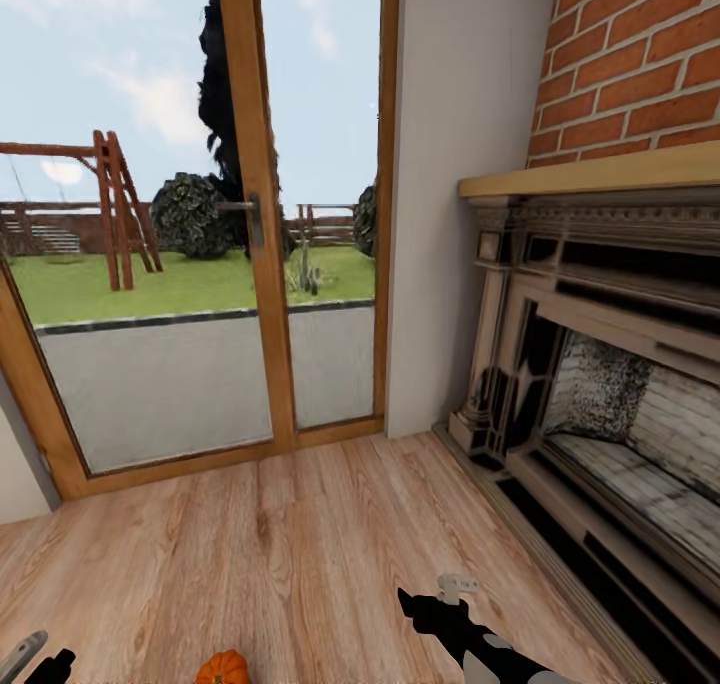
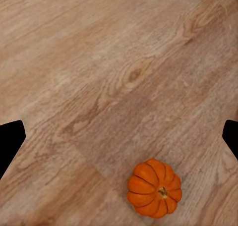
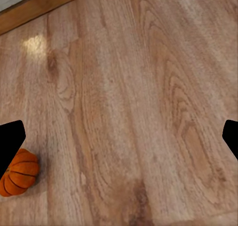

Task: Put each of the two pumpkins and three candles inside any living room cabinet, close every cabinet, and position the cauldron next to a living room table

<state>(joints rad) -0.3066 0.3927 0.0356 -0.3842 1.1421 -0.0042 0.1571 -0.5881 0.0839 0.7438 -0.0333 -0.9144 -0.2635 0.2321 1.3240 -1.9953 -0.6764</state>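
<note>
Pumpkin (image 1: 222,668) sat upright on the wood floor (image 1: 300,544) between the two arms, nearer the left gripper (image 2: 119,137), whose fingers were spread wide and empty above it; right gripper (image 3: 119,137) likewise spread, farther off.

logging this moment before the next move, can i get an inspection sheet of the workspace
surface: bare wooden floor
job's things: one pumpkin upright on the floor, untouched
clutter: nothing seen
grippers: left gripper open above the floor, pumpkin off its centre; right gripper open, empty, pumpkin beside one finger
cables: nothing seen
surroundings: glass door to a garden, brick fireplace on the right
</note>
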